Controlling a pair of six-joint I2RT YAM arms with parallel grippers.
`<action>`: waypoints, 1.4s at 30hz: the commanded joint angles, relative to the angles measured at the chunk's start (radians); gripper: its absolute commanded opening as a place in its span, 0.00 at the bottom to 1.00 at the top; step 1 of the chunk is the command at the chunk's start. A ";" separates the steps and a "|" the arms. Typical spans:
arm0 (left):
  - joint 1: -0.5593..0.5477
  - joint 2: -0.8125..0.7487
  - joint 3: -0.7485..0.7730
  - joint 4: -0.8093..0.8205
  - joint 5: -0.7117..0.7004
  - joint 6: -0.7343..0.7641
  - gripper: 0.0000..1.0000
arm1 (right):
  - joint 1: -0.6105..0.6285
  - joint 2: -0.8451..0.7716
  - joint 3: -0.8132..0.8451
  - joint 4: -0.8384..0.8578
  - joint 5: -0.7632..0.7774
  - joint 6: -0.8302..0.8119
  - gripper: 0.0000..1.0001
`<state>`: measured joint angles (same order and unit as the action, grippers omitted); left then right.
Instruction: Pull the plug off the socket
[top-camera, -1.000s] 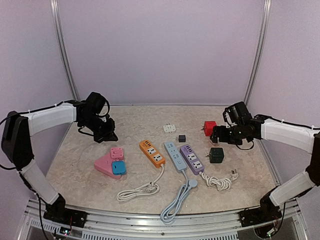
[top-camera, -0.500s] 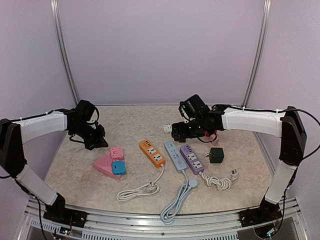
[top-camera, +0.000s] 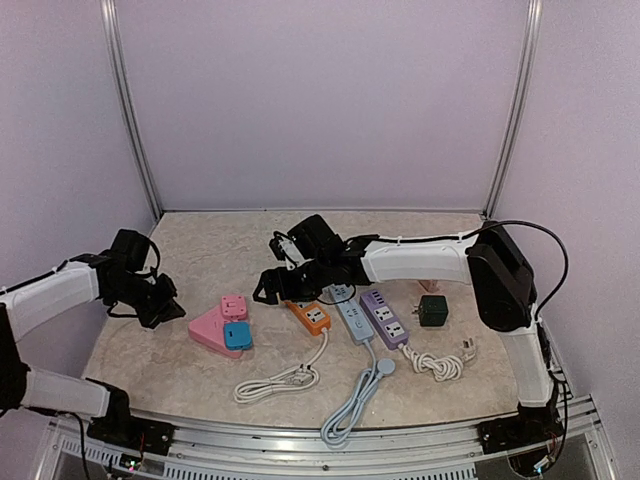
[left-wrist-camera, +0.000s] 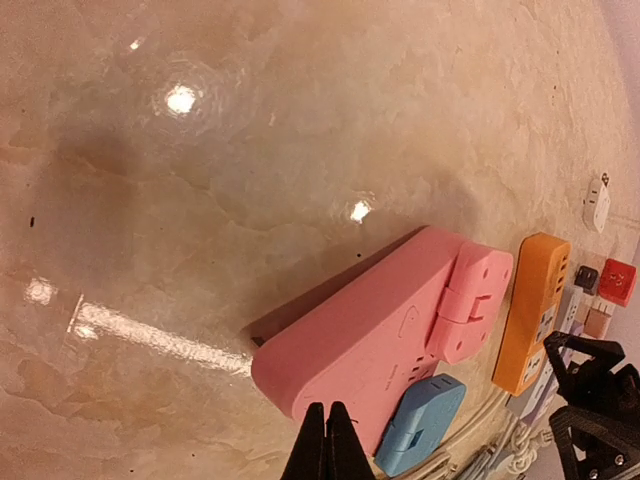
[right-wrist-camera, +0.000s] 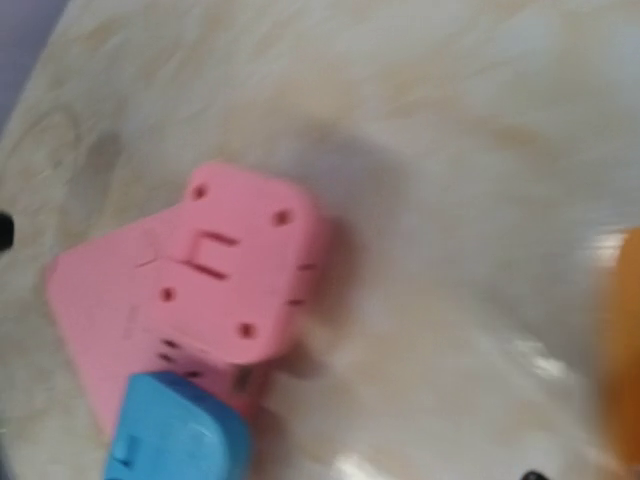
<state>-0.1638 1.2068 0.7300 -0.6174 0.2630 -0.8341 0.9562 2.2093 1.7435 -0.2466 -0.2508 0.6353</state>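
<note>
A pink triangular socket lies left of centre on the table. A pink plug sits at its far corner, and a blue plug at its right corner. My left gripper is shut and empty, just left of the socket. My right gripper hovers right of the pink plug, apart from it, its jaws standing apart with nothing between them. The right wrist view is blurred and its fingers do not show.
An orange power strip, a light blue strip and a purple strip lie side by side right of the socket, with cords trailing toward the near edge. A dark green cube stands further right.
My right arm has swung from the right side across the strips to just beside the pink plug. My left arm has drawn back toward the near left, still shut.
</note>
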 joint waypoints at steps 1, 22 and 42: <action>0.067 -0.082 -0.049 -0.023 -0.024 -0.019 0.00 | 0.022 0.110 0.037 0.141 -0.216 0.124 0.81; 0.031 0.057 -0.122 0.137 0.012 -0.055 0.00 | 0.077 0.229 -0.032 0.379 -0.437 0.374 0.69; -0.082 0.063 -0.117 0.181 -0.003 -0.094 0.00 | 0.054 0.143 -0.069 0.394 -0.387 0.364 0.37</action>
<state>-0.2180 1.2667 0.6094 -0.4767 0.2489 -0.9092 1.0290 2.4027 1.6371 0.1986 -0.6754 1.0409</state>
